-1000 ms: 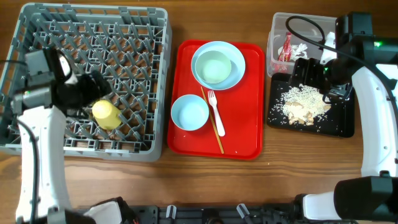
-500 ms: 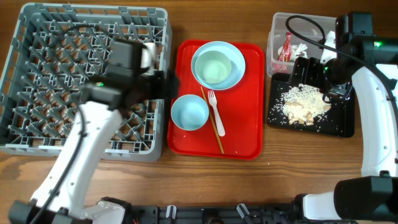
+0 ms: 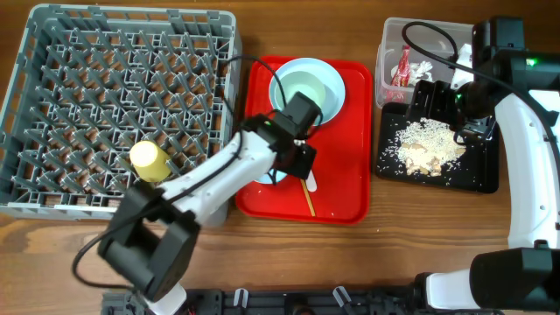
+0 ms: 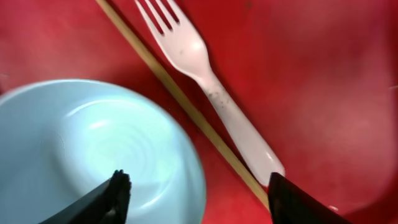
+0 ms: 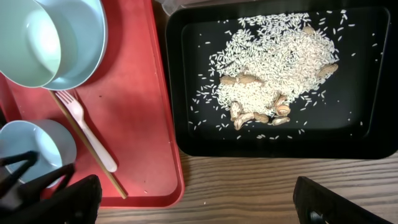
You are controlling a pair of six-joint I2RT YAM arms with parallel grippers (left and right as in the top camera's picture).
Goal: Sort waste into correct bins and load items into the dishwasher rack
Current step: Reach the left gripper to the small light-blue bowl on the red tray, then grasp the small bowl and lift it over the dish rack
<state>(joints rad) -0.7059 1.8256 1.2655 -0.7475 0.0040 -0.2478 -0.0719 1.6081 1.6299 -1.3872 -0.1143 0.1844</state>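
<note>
My left gripper (image 4: 199,200) is open, low over the red serving tray, its jaws straddling the rim of the small pale blue saucer (image 4: 93,143) and the wooden chopstick (image 4: 174,87). The white plastic fork (image 4: 211,81) lies beside the chopstick. In the overhead view the left arm covers most of the saucer. The yellow cup (image 3: 149,160) lies in the grey dishwasher rack (image 3: 52,52). The green bowl (image 3: 302,89) sits in the blue plate (image 3: 338,94). My right gripper (image 5: 199,208) is open and empty by the black tray (image 5: 373,74), which holds the food scraps (image 5: 273,56).
The red serving tray (image 3: 350,175) lies between the rack and the bins. The clear tub (image 3: 385,52) at the back right holds the red wrapper (image 3: 402,66) and the white napkin (image 3: 423,68). Bare wooden table runs along the front edge.
My left arm has swung from the rack to the red tray and now hovers over the saucer. The yellow cup stays in the rack. My right arm has not moved.
</note>
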